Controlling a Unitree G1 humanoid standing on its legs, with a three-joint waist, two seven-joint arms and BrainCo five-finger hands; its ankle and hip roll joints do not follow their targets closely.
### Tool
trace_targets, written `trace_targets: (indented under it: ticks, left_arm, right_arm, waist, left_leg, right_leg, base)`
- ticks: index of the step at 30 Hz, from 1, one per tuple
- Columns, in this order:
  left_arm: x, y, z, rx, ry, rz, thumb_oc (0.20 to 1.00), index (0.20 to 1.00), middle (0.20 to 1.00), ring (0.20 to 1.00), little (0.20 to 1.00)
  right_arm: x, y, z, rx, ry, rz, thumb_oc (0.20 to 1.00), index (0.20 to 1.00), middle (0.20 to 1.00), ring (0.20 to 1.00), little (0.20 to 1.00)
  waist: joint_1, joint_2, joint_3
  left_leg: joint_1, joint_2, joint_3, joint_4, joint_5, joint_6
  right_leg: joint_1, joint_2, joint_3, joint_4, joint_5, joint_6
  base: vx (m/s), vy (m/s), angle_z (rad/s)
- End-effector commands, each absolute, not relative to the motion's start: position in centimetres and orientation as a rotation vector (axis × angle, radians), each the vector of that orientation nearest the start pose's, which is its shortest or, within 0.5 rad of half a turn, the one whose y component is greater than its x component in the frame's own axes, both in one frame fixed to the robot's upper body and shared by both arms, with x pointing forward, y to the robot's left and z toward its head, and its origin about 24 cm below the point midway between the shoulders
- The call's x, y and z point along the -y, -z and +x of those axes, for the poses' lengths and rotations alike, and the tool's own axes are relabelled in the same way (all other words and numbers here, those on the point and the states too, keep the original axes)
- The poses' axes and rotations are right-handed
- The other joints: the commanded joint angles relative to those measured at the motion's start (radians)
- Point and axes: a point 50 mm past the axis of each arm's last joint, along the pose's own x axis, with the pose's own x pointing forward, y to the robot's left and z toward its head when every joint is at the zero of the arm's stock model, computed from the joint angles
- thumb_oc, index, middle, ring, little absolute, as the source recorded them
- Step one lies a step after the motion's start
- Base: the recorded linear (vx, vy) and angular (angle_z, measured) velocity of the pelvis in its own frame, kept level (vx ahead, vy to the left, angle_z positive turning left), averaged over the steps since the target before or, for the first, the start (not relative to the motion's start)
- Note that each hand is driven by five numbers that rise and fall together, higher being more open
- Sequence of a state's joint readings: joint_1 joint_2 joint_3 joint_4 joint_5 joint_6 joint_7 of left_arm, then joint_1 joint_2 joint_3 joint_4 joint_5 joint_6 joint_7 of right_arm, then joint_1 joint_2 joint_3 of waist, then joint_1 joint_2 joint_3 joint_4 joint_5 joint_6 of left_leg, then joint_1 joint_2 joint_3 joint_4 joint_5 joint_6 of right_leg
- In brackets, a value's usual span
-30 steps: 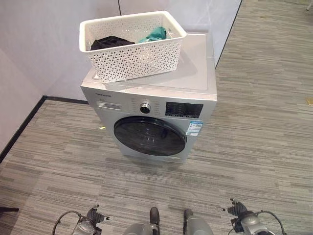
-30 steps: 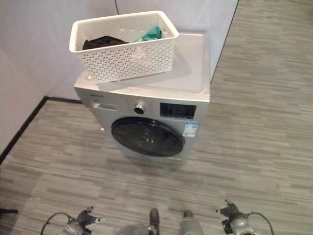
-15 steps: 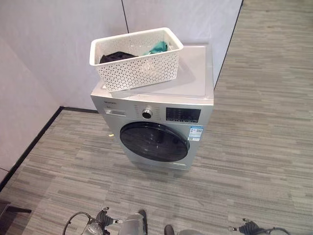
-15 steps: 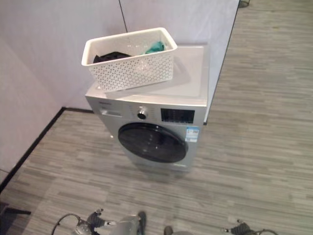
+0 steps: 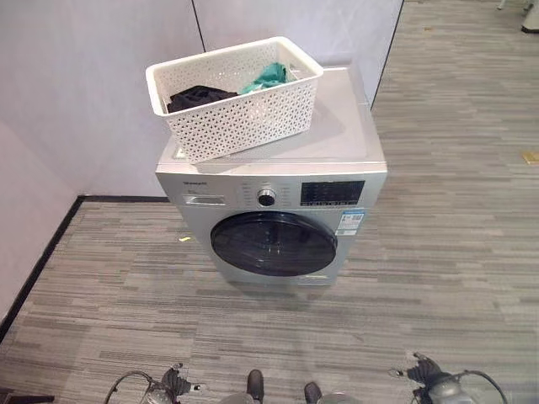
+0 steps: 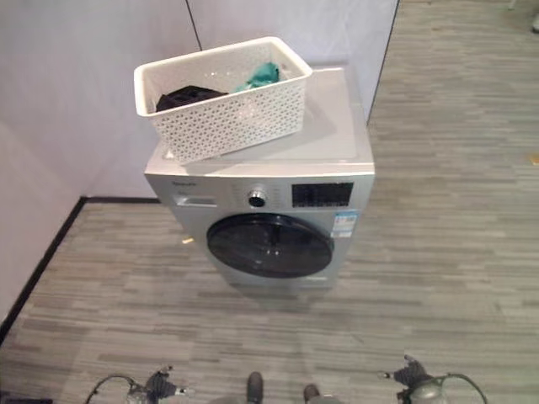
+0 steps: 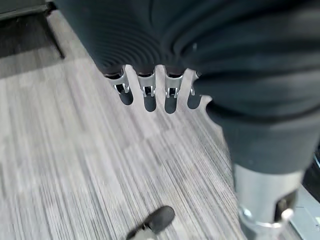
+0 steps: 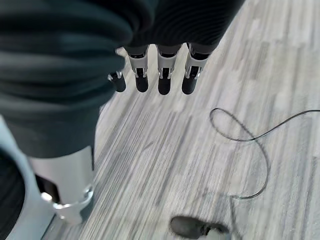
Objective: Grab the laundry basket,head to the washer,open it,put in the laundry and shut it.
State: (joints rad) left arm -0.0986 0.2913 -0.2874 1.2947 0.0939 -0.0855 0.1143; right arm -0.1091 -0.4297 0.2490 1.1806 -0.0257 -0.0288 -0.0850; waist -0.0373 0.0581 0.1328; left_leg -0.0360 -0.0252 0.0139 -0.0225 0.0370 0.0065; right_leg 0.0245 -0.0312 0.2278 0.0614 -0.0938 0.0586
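Observation:
A white perforated laundry basket (image 5: pixel 236 97) stands on the left part of the top of a silver front-loading washer (image 5: pixel 337 139). A black garment (image 5: pixel 195 96) and a teal one (image 5: pixel 268 76) lie inside the basket. The washer's round dark door (image 5: pixel 274 244) is shut. My left hand (image 5: pixel 173 383) hangs low at the lower left, far from the washer, and my right hand (image 5: pixel 421 370) at the lower right. In the wrist views the left hand's fingers (image 7: pixel 150 92) and the right hand's fingers (image 8: pixel 162 75) hang relaxed over the floor, holding nothing.
The washer stands against a pale wall with a black baseboard (image 5: pixel 42 252) running along the left. Grey striped flooring (image 5: pixel 455 252) spreads in front and to the right. A small yellow scrap (image 5: pixel 184 239) lies by the washer's left foot.
The whole picture has shifted, so the camera has moved; the washer now faces me more squarely. Basket and door are as before, and both hands still hang low.

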Motion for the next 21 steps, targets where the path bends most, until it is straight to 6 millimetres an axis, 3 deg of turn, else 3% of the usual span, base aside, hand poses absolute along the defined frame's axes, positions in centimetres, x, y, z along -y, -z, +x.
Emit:
trace_targets:
  ticks: [1,2,3,4,5,8,10,11,16,21]
  left_arm:
    - [-26.6,14.3,12.4,-1.078,-0.006,0.661,1.0,1.0,1.0,1.0,1.0]
    - [-26.5,14.4,12.0,-1.087,0.012,0.675,1.0,1.0,1.0,1.0,1.0]
    - [-26.7,14.5,11.7,-1.098,0.001,0.67,1.0,1.0,1.0,1.0,1.0]
    - [-26.7,14.5,11.7,-1.098,0.0,0.67,1.0,1.0,1.0,1.0,1.0]
    - [-27.1,14.4,11.4,-1.108,-0.013,0.668,1.0,1.0,1.0,1.0,1.0]
    - [-27.6,14.4,11.2,-1.135,-0.028,0.689,1.0,1.0,1.0,1.0,1.0]
    - [-27.6,14.5,10.7,-1.148,-0.042,0.677,1.0,1.0,1.0,1.0,1.0]
    - [-27.2,14.7,10.5,-1.145,-0.072,0.624,1.0,1.0,1.0,1.0,1.0]
    - [-25.9,15.1,10.5,-1.126,-0.06,0.594,1.0,1.0,1.0,1.0,1.0]
    - [-25.7,15.4,9.6,-1.153,-0.08,0.563,1.0,1.0,1.0,1.0,1.0]
  right_arm:
    - [29.1,11.4,16.5,-0.951,0.062,-0.671,1.0,1.0,1.0,1.0,1.0]
    - [28.1,10.7,18.2,-0.878,0.029,-0.69,1.0,1.0,1.0,1.0,1.0]
    - [28.0,10.6,18.4,-0.861,0.019,-0.695,1.0,1.0,1.0,1.0,1.0]
    - [28.0,10.6,18.4,-0.861,0.019,-0.695,1.0,1.0,1.0,1.0,1.0]
    - [27.4,10.0,19.4,-0.807,-0.004,-0.716,1.0,1.0,1.0,1.0,1.0]
    - [27.0,10.2,19.1,-0.797,-0.005,-0.7,1.0,1.0,1.0,1.0,1.0]
    - [27.3,10.1,18.9,-0.798,0.001,-0.707,1.0,1.0,1.0,1.0,1.0]
    - [28.8,9.9,18.1,-0.812,0.077,-0.697,1.0,1.0,1.0,1.0,1.0]
    - [30.1,9.6,17.2,-0.804,0.177,-0.658,1.0,1.0,1.0,1.0,1.0]
    - [31.1,8.4,17.7,-0.742,0.237,-0.602,1.0,1.0,1.0,1.0,1.0]
  waist:
    - [0.034,-0.046,-0.031]
    - [0.044,-0.045,-0.024]
    - [0.044,-0.052,-0.022]
    - [0.044,-0.052,-0.022]
    - [0.037,-0.069,-0.023]
    - [0.024,-0.082,-0.02]
    - [0.026,-0.087,-0.022]
    - [0.023,-0.092,-0.032]
    - [0.019,-0.091,-0.054]
    - [0.017,-0.093,-0.069]
  left_leg:
    - [-0.112,-0.003,0.012,0.192,-0.108,0.006]
    - [-0.105,0.006,0.03,0.195,-0.114,0.008]
    - [-0.097,0.004,0.041,0.191,-0.117,0.008]
    - [-0.097,0.004,0.041,0.191,-0.117,0.008]
    - [-0.073,-0.01,0.035,0.167,-0.12,0.015]
    - [-0.061,-0.012,-0.002,0.159,-0.114,0.016]
    - [-0.05,-0.009,0.004,0.151,-0.115,0.013]
    - [-0.042,-0.009,-0.004,0.139,-0.112,0.01]
    - [-0.019,-0.009,-0.036,0.1,-0.101,0.005]
    - [-0.01,0.002,-0.022,0.073,-0.096,0.002]
  right_leg:
    - [-0.032,-0.083,-0.011,-0.032,0.085,0.116]
    - [-0.068,-0.074,-0.086,0.012,0.084,0.113]
    - [-0.076,-0.055,-0.114,0.004,0.086,0.107]
    - [-0.075,-0.055,-0.114,0.004,0.086,0.107]
    - [-0.098,-0.022,-0.111,-0.046,0.11,0.091]
    - [-0.089,0.004,-0.01,-0.053,0.124,0.087]
    - [-0.077,-0.011,-0.034,-0.086,0.142,0.09]
    - [-0.052,-0.012,-0.031,-0.114,0.143,0.088]
    - [-0.023,-0.017,-0.058,-0.149,0.146,0.08]
    - [-0.043,-0.02,-0.059,-0.149,0.154,0.099]
  base:
    - [-0.04,0.178,-0.46]
    - [-0.05,0.114,-0.69]
    - [-0.05,0.113,-0.89]
    - [0.0,0.06,-0.56]
    - [0.01,0.02,-0.34]
    - [0.03,-0.017,-0.02]
    - [0.05,-0.045,0.47]
    - [0.09,-0.054,0.34]
    - [0.06,-0.024,0.19]
    - [0.02,-0.011,0.11]
